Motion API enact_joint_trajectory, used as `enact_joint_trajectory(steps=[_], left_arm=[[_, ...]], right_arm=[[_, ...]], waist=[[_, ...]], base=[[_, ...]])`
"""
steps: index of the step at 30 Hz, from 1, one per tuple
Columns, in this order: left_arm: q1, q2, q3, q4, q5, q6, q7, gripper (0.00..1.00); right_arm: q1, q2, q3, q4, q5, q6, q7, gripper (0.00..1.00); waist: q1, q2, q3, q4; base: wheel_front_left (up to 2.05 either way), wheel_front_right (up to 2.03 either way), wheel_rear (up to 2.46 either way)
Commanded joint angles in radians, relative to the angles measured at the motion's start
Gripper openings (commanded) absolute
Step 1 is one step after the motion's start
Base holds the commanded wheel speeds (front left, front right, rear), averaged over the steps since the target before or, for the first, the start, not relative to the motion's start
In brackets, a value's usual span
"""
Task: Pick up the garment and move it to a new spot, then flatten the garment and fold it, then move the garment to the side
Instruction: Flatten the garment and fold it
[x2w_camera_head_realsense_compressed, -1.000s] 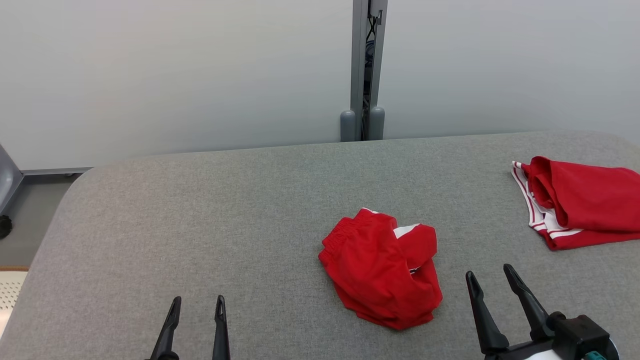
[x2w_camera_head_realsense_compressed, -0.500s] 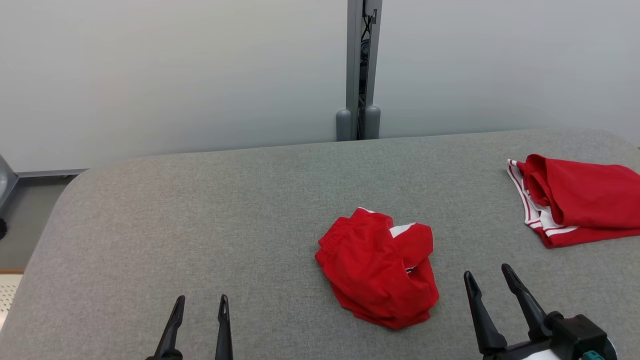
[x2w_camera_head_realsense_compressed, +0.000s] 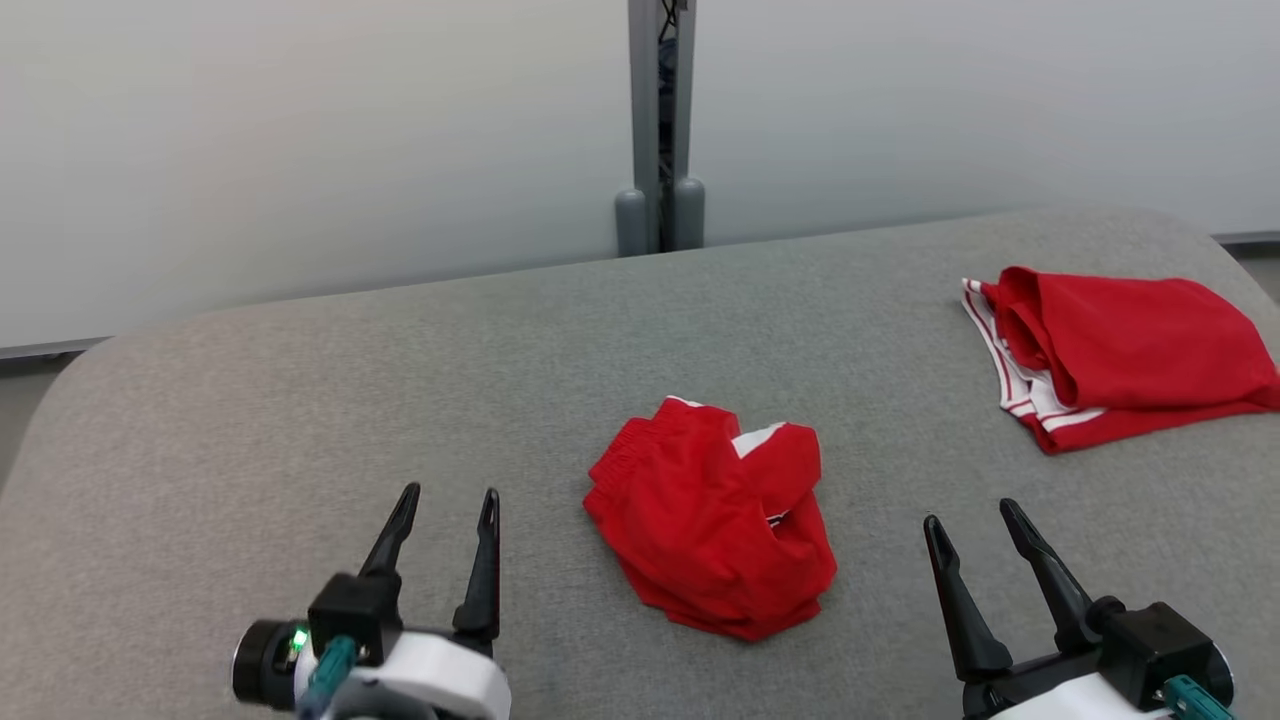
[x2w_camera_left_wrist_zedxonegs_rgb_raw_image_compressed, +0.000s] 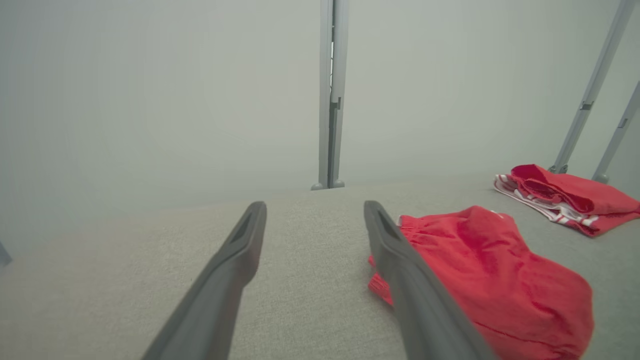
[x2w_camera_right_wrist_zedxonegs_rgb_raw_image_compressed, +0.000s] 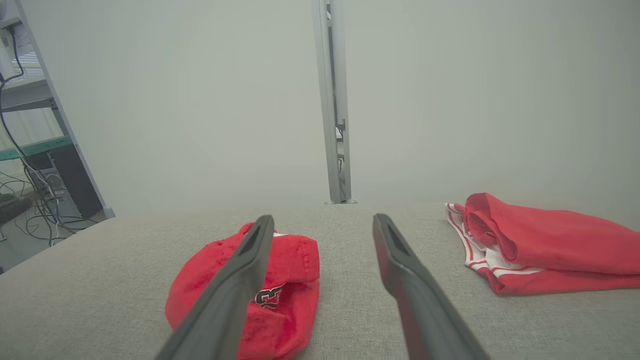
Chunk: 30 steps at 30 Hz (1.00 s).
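Note:
A crumpled red garment (x2w_camera_head_realsense_compressed: 700, 540) with a bit of white showing lies near the middle of the grey padded table (x2w_camera_head_realsense_compressed: 300, 400). My left gripper (x2w_camera_head_realsense_compressed: 450, 490) stands open just to its left, fingers pointing away from me, nothing between them. My right gripper (x2w_camera_head_realsense_compressed: 970, 512) is open too, a little to the garment's right. In the left wrist view the garment (x2w_camera_left_wrist_zedxonegs_rgb_raw_image_compressed: 490, 270) lies right of the open left gripper (x2w_camera_left_wrist_zedxonegs_rgb_raw_image_compressed: 314, 205). In the right wrist view the garment (x2w_camera_right_wrist_zedxonegs_rgb_raw_image_compressed: 295, 260) sits partly behind the left finger of the right gripper (x2w_camera_right_wrist_zedxonegs_rgb_raw_image_compressed: 322, 217).
A second red garment (x2w_camera_head_realsense_compressed: 1120, 350) with white stripes lies folded at the table's far right, also seen as the folded garment (x2w_camera_left_wrist_zedxonegs_rgb_raw_image_compressed: 565, 197) and the folded garment (x2w_camera_right_wrist_zedxonegs_rgb_raw_image_compressed: 545, 245) in the wrist views. A grey post (x2w_camera_head_realsense_compressed: 660, 120) stands behind the table's far edge against pale wall panels.
The head camera has turned, shifting the whole scene left and up. My left gripper has come forward, closer to the garment, with its wrist now showing. The right gripper holds its place.

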Motion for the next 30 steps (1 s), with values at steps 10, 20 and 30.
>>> enact_joint_trajectory(steps=[10, 20, 30], left_arm=[[-0.328, 0.004, -0.063, 0.191, -0.040, -0.039, 0.191, 1.00], [-0.624, 0.004, -0.173, 0.287, -0.108, 0.020, 0.529, 1.00], [-0.780, 0.004, -0.298, 0.423, -0.158, 0.038, 0.708, 1.00]], right_arm=[[-0.062, -0.025, 0.008, -0.014, 0.012, 0.000, -0.006, 1.00], [-0.141, -0.025, 0.026, -0.025, 0.025, 0.000, -0.006, 1.00], [-0.172, -0.016, 0.029, -0.023, 0.031, 0.000, -0.006, 1.00]], waist=[[0.0000, 0.0000, 0.116, -0.096], [0.0000, 0.0000, 0.252, -0.145], [0.0000, 0.0000, 0.300, -0.178]], base=[[0.00, 0.00, 0.00], [0.00, 0.00, 0.00], [0.00, 0.00, 0.00]])
